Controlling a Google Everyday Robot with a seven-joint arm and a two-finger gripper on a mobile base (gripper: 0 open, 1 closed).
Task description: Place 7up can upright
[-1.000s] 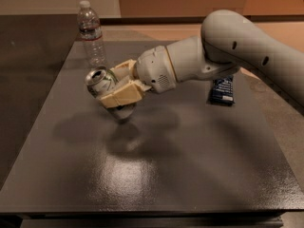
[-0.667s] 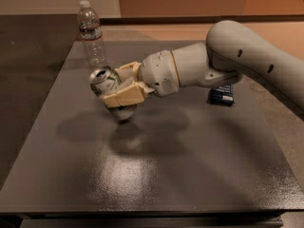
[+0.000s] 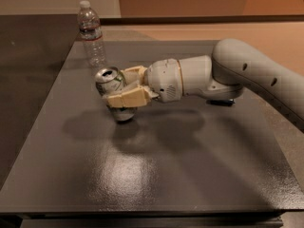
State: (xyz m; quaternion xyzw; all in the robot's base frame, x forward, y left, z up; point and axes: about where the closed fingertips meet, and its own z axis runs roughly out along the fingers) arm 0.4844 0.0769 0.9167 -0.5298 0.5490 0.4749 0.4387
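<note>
The gripper (image 3: 116, 87) is positioned over the left half of the dark grey table (image 3: 156, 175), at mid depth, at the end of the arm (image 3: 247, 75), which enters from the right edge. The gripper is closed on the 7up can (image 3: 110, 80): its cream-coloured fingers (image 3: 128, 98) clamp the can body from the near and far sides. The can is held tilted, not upright. Its silver top, with the opening visible, points up and to the left, while its silver bottom points down towards the table surface. The bottom sits just above the can's shadow; it cannot be determined whether it touches the table. A clear plastic water bottle (image 3: 92, 39) stands upright near the far-left corner of the table, behind the can and apart from it. A dark flat item (image 3: 221, 102) lies on the table to the right, mostly hidden beneath the arm, well apart from the can. The arm and gripper cast a broad shadow on the table just below and in front of them.
</note>
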